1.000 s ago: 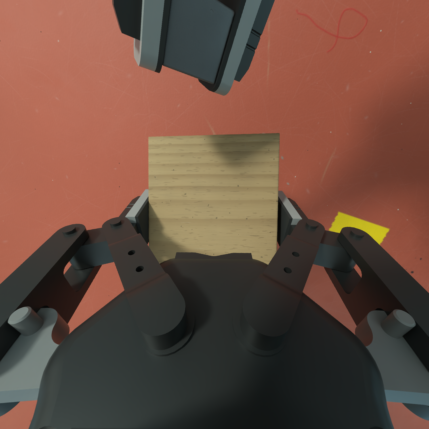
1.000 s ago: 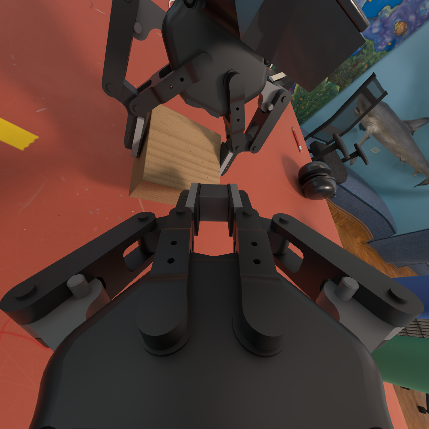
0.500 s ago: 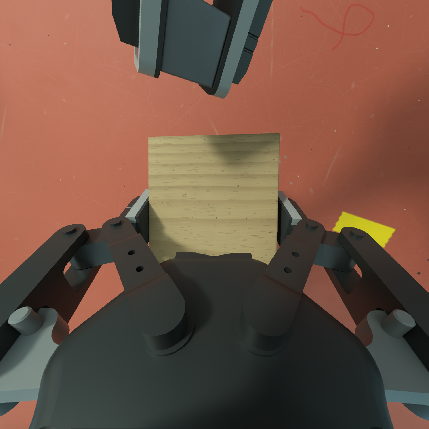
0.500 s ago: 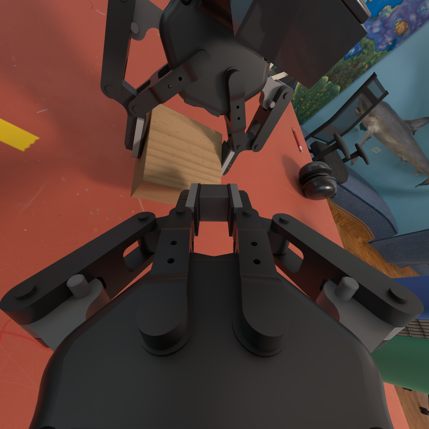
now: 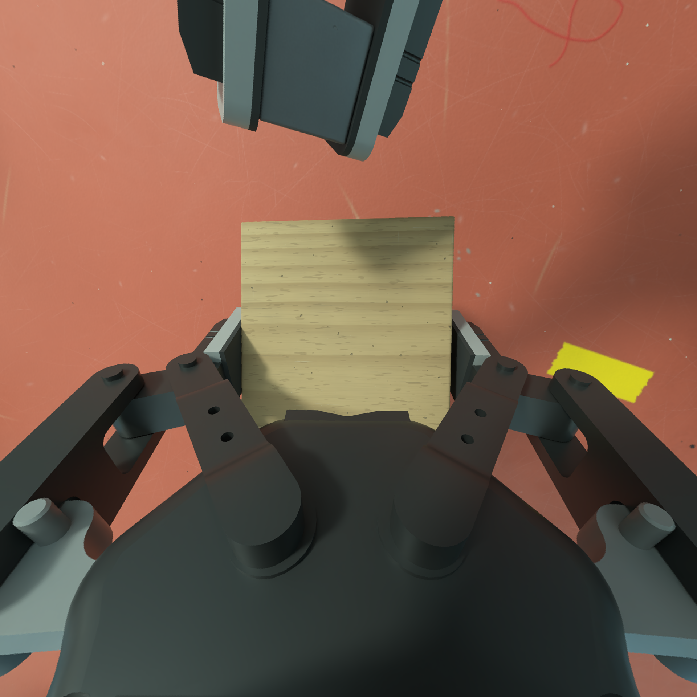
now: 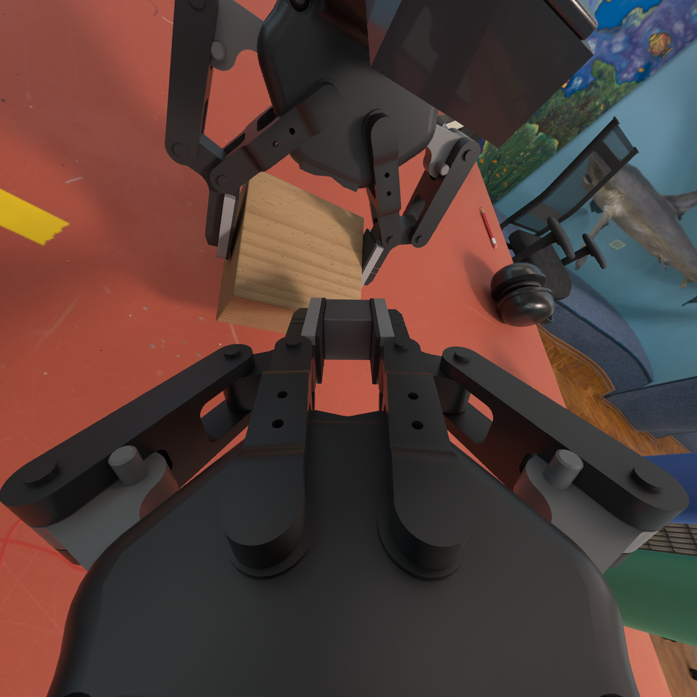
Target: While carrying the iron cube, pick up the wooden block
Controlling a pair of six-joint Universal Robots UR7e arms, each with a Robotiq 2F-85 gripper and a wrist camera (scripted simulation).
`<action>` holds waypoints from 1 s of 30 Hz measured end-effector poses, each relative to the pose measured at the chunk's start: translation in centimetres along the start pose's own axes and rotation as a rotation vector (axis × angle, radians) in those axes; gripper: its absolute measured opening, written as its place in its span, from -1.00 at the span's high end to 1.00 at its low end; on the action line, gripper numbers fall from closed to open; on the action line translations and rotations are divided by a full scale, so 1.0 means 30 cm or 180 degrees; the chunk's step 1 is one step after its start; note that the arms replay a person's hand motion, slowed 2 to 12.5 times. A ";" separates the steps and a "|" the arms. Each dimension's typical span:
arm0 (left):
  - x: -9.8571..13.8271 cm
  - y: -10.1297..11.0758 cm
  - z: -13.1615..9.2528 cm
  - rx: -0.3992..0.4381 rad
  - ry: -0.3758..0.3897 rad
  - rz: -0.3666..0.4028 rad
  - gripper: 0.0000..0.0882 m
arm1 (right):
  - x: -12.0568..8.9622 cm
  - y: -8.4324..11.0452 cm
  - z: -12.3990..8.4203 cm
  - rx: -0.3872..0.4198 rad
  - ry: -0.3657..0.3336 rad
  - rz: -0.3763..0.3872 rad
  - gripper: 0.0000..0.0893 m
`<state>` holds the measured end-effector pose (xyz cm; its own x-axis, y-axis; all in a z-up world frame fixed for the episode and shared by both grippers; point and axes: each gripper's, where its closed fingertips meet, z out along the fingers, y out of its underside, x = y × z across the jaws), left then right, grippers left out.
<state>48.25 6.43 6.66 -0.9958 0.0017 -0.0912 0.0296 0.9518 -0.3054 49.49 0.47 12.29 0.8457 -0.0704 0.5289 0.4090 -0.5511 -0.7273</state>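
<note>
Left wrist view: our left gripper point(image 5: 346, 350) is squeezing the wooden block point(image 5: 347, 320), flat face up; our right gripper point(image 6: 347, 320) is pinching the iron cube point(image 6: 347, 332).

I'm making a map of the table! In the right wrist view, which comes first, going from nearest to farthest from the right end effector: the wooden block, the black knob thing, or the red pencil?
1. wooden block: just ahead of the right end effector, slightly left.
2. black knob: off to the right, at the table edge.
3. red pencil: farther ahead, beyond the knob.
</note>
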 end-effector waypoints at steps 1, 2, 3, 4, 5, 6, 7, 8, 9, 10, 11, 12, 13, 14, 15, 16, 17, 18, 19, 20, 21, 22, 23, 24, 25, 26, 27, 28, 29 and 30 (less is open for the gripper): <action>0.001 0.000 0.000 0.0004 0.0001 0.0003 -0.80 | -0.001 -0.001 0.000 0.0004 -0.0006 0.0001 0.55; 0.002 0.001 0.000 0.0005 0.0000 0.0006 -0.80 | -0.002 -0.001 0.001 0.0009 -0.0011 0.0002 0.55; 0.002 0.001 0.001 0.0002 -0.0005 0.0011 -0.80 | -0.003 -0.002 0.001 0.0012 -0.0016 0.0001 0.55; 0.002 0.002 0.001 -0.0005 -0.0014 0.0016 -0.80 | -0.004 -0.003 0.001 0.0016 -0.0019 0.0000 0.55; 0.001 0.004 0.001 -0.0016 -0.0024 0.0020 -0.80 | -0.004 -0.003 0.002 0.0017 -0.0021 -0.0002 0.55; 0.001 0.006 0.001 -0.0029 -0.0034 0.0021 -0.80 | -0.005 -0.003 0.002 0.0017 -0.0023 -0.0003 0.55; 0.001 0.008 0.002 -0.0043 -0.0042 0.0021 -0.80 | -0.005 -0.003 0.002 0.0016 -0.0024 -0.0004 0.55; 0.001 0.009 0.002 -0.0052 -0.0046 0.0021 -0.80 | -0.006 -0.003 0.003 0.0014 -0.0025 -0.0006 0.55; 0.001 0.010 0.003 -0.0058 -0.0047 0.0018 -0.80 | -0.006 -0.003 0.003 0.0012 -0.0027 -0.0008 0.55; 0.002 0.011 0.003 -0.0056 -0.0043 0.0016 -0.80 | -0.006 -0.002 0.004 0.0010 -0.0030 -0.0008 0.55; 0.003 0.010 0.004 -0.0049 -0.0034 0.0012 -0.80 | -0.007 -0.002 0.004 0.0010 -0.0033 -0.0008 0.55; 0.004 0.010 0.005 -0.0038 -0.0023 0.0008 -0.80 | -0.008 -0.002 0.005 0.0011 -0.0036 -0.0006 0.55; 0.005 0.009 0.006 -0.0026 -0.0014 0.0004 -0.80 | -0.008 -0.002 0.005 0.0012 -0.0039 -0.0003 0.55; 0.005 0.009 0.007 -0.0015 -0.0006 -0.0001 -0.80 | -0.008 -0.002 0.006 0.0014 -0.0041 0.0000 0.55; 0.005 0.009 0.008 -0.0009 -0.0003 -0.0006 -0.80 | -0.008 -0.001 0.006 0.0014 -0.0042 0.0004 0.55; 0.004 0.010 0.009 -0.0009 -0.0004 -0.0012 -0.80 | -0.008 -0.001 0.007 0.0013 -0.0042 0.0007 0.55; 0.003 0.012 0.011 -0.0015 -0.0007 -0.0017 -0.80 | -0.008 0.001 0.008 0.0011 -0.0042 0.0009 0.55; 0.003 0.014 0.013 -0.0025 -0.0007 -0.0023 -0.80 | -0.009 0.002 0.010 0.0006 -0.0043 0.0009 0.55; 0.003 0.017 0.015 -0.0039 -0.0006 -0.0030 -0.80 | -0.009 0.004 0.011 0.0000 -0.0045 0.0008 0.55; 0.003 0.019 0.017 -0.0049 -0.0001 -0.0038 -0.80 | -0.010 0.006 0.012 -0.0006 -0.0047 0.0006 0.55; 0.004 0.021 0.020 -0.0056 0.0007 -0.0047 -0.80 | -0.011 0.008 0.014 -0.0013 -0.0049 0.0005 0.55; 0.005 0.022 0.023 -0.0059 0.0017 -0.0057 -0.80 | -0.012 0.010 0.015 -0.0020 -0.0052 0.0006 0.55; 0.005 0.022 0.025 -0.0056 0.0028 -0.0068 -0.80 | -0.012 0.013 0.017 -0.0026 -0.0054 0.0011 0.55; 0.004 0.023 0.028 -0.0049 0.0039 -0.0080 -0.80 | -0.013 0.015 0.019 -0.0032 -0.0056 0.0020 0.55; 0.004 0.023 0.030 -0.0041 0.0052 -0.0094 -0.80 | -0.013 0.018 0.020 -0.0037 -0.0059 0.0032 0.55; 0.005 0.024 0.033 -0.0034 0.0068 -0.0109 -0.80 | -0.014 0.021 0.022 -0.0042 -0.0062 0.0045 0.55; 0.005 0.024 0.036 -0.0026 0.0083 -0.0124 -0.80 | -0.014 0.024 0.024 -0.0046 -0.0064 0.0059 0.55; 0.004 0.025 0.039 -0.0020 0.0091 -0.0139 -0.80 | -0.013 0.028 0.026 -0.0050 -0.0064 0.0070 0.55; 0.003 0.026 0.042 -0.0014 0.0096 -0.0153 -0.80 | -0.013 0.031 0.028 -0.0052 -0.0062 0.0079 0.55; 0.001 0.027 0.044 -0.0008 0.0091 -0.0165 -0.80 | -0.012 0.034 0.030 -0.0055 -0.0058 0.0087 0.55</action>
<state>48.36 6.79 5.15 -0.9981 -0.0387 -0.0483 -0.0221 0.9516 -0.3066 49.91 0.68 10.98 0.8626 -0.0706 0.5009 0.3799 -0.5634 -0.7337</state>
